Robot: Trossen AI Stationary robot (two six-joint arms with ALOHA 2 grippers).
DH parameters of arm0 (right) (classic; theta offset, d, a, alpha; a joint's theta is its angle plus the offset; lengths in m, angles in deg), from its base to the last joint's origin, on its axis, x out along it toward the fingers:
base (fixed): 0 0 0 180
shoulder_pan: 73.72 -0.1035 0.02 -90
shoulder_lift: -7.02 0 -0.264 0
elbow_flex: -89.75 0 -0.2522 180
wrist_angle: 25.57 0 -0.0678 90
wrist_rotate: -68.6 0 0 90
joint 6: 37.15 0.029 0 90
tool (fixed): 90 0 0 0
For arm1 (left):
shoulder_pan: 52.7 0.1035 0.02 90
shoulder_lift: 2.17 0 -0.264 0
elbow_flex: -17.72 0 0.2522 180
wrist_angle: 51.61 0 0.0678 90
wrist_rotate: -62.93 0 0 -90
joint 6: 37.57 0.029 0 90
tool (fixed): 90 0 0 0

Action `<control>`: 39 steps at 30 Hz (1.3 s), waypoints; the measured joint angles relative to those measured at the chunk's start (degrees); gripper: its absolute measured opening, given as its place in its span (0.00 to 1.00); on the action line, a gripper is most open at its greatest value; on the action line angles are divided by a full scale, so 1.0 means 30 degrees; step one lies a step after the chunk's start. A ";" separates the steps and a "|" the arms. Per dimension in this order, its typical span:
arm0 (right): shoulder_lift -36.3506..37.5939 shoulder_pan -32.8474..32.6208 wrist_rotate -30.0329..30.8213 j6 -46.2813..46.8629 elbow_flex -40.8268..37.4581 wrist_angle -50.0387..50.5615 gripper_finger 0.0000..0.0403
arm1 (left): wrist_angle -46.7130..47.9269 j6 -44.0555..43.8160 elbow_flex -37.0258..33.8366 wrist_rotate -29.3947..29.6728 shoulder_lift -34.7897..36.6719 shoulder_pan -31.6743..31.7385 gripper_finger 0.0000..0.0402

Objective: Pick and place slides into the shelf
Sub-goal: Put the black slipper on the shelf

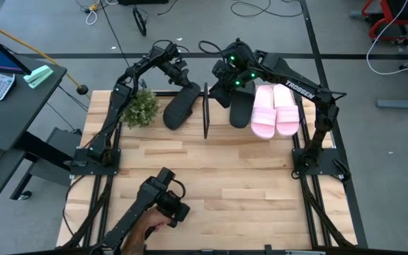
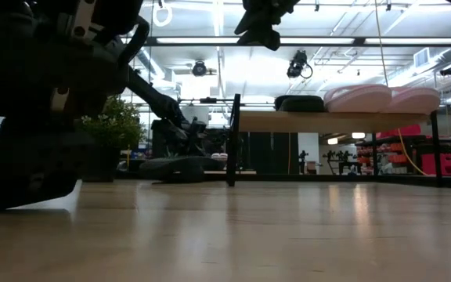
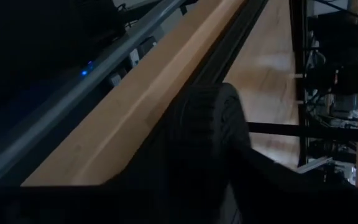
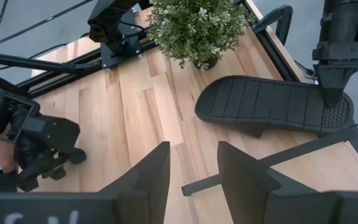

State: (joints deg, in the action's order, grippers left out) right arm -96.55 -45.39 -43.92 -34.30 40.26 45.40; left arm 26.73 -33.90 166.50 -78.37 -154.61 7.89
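- My left arm reaches to the far edge of the desk, elbow raised, wrist bent down.
- My left end effector (image 1: 183, 76) sits low there, its fingers closed on the heel of a black slide (image 1: 179, 106).
- My right arm stretches inward along the far side, held high.
- My right end effector (image 4: 192, 168) points down, fingers (image 4: 151, 173) apart, holding nothing.
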 joint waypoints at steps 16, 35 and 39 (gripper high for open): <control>0.0000 0.0007 0.0386 -0.0416 0.0000 0.0251 0.35 | -0.0647 0.0790 -0.0022 -0.1910 0.2228 0.0932 0.22; 0.3009 0.0944 0.0371 -0.0961 0.0000 0.1654 0.35 | -1.4620 0.3281 0.0000 0.1608 1.0752 -0.1039 0.21; 0.4866 0.1507 0.0491 -0.0888 0.0003 0.1633 0.35 | -1.5777 0.6094 0.0000 0.3571 1.1201 -0.3190 0.21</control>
State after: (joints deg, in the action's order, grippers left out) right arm -81.95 -40.87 -42.45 -36.96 40.27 50.30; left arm -20.60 -15.61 166.50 -67.66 -121.01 -1.67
